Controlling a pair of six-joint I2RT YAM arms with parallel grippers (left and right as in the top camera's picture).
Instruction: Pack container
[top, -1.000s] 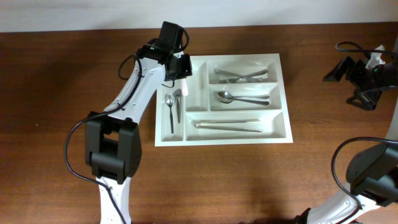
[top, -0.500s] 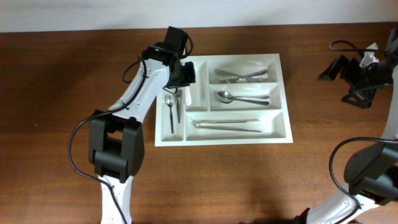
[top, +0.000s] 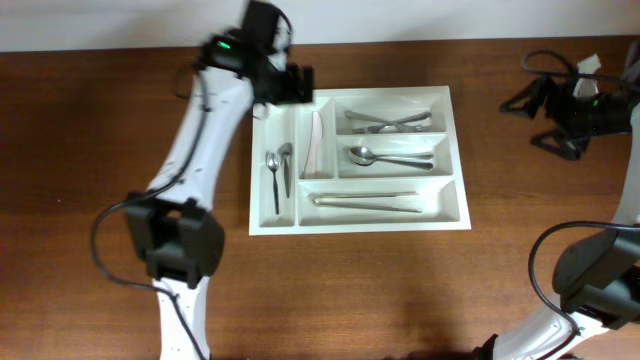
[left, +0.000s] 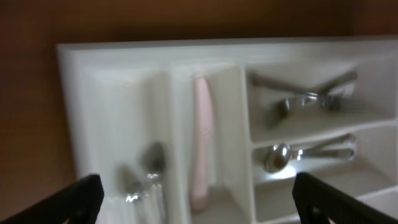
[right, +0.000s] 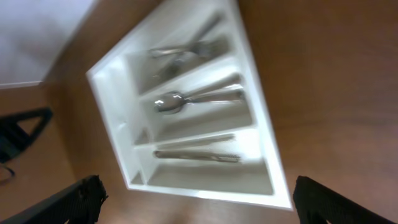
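White plastic container (top: 455, 218) lies flat on the brown wood desk (top: 60, 250), a bit right of centre, long sides running left-right. It has 5 compartments: 2 narrow upright ones on the left and 3 long horizontal ones stacked on the right. The leftmost narrow slot holds 2 small spoons (top: 280, 170) side by side, bowls toward the far edge. The next slot holds one pale knife-shaped piece (top: 316, 145), whitish from overhead and faintly pink in the left wrist view; material unclear. The top long slot holds crossed forks (top: 388, 122), the mid slot two big spoons (top: 385, 157) with their bowls to the left, and the bottom slot long thin metal pieces (top: 365, 202), type unclear. The left arm (top: 200, 130) reaches up to the container's far-left corner, with the left jaws above that corner and not touching anything inside. Its wrist cam shows the left fingertips (left: 84, 199) spread to both lower corners of the frame w/ nothing between them, so the jaws are wide apart and empty. The right arm (top: 590, 275) is off at the far right edge of the desk, well apart from the container. The right fingertips (right: 78, 200) are likewise spread wide and hold nothing; that cam looks down on the container from a distance, blurry.
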